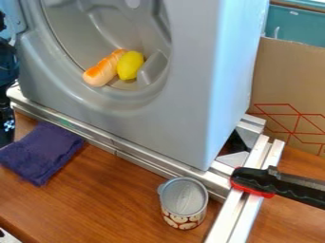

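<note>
Can (183, 204) upright on the table (114, 204). Roll (103, 70) and lemon (130, 65) sit inside the drum (76, 23); I judge those two placed. Cloth (43, 153) lies outside, near the gripper (6, 124) at left, its opening and hold undeterminable.

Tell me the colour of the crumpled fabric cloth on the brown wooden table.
The cloth is dark purplish blue, best seen in the camera view.
</note>
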Robot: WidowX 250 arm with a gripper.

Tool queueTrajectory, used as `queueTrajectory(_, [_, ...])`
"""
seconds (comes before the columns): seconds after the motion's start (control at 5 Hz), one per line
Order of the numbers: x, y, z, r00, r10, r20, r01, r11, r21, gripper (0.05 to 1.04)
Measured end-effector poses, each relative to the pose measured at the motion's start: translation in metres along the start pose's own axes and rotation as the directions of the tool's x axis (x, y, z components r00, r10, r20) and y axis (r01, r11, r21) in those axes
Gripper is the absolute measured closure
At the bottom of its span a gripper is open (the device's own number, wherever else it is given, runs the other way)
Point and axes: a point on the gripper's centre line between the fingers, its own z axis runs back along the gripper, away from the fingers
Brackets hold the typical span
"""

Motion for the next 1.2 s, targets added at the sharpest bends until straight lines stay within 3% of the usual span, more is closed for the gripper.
queueTrajectory(0.2, [0.0,-0.001,-0.004,1.0,-0.005,-0.014,0.005,1.0,-0.011,0.083])
queueTrajectory(0.6, [0.05,0.036,-0.063,1.0,-0.029,-0.012,0.029,1.0,-0.004,0.083])
queueTrajectory(0.8, [0.078,0.043,-0.104,0.999,-0.032,0.028,0.033,0.999,-0.016,0.083])
queueTrajectory(1.2, [0.1,0.048,-0.108,0.996,0.001,0.093,0.002,1.0,-0.024,0.083])
